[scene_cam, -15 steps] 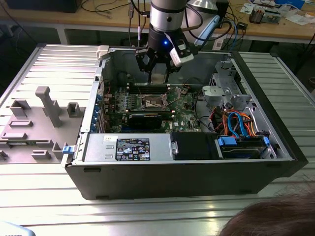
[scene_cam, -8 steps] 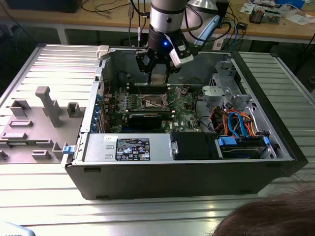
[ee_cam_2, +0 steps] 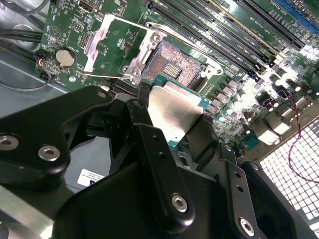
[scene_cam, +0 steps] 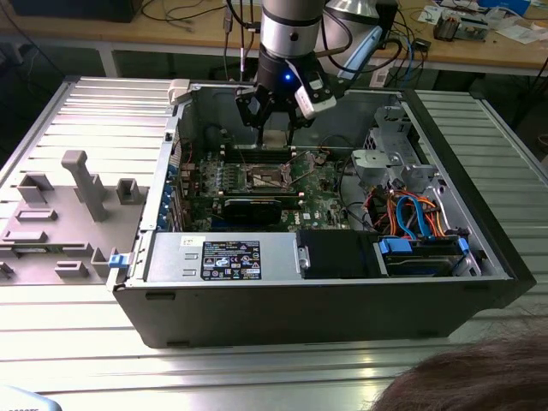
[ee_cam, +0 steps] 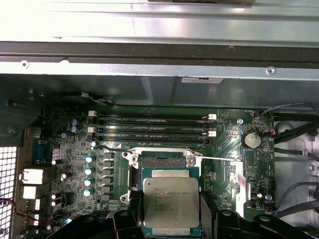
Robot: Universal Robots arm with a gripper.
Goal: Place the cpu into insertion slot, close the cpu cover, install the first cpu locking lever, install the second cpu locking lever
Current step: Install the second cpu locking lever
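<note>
The exterior view stands off the desk (scene_cam: 77, 360), high and in front of the open computer case (scene_cam: 300, 291). It looks down at a slant into the case from a middling distance, with the arm (scene_cam: 289, 34) at the case's far side. Both wrist views sit close over the green circuit board (ee_cam: 234, 139), looking past the black pincer (ee_cam: 172, 206) from opposite sides of it. The first wrist view faces the case wall (ee_cam: 124, 89), and the second wrist view looks slantwise across the board. Both wrist views share the cpu (ee_cam_2: 174, 112), the insertion slot (ee_cam_2: 172, 67) and a round coin battery (ee_cam: 251, 140); the exterior view takes in the same board from farther off
</note>
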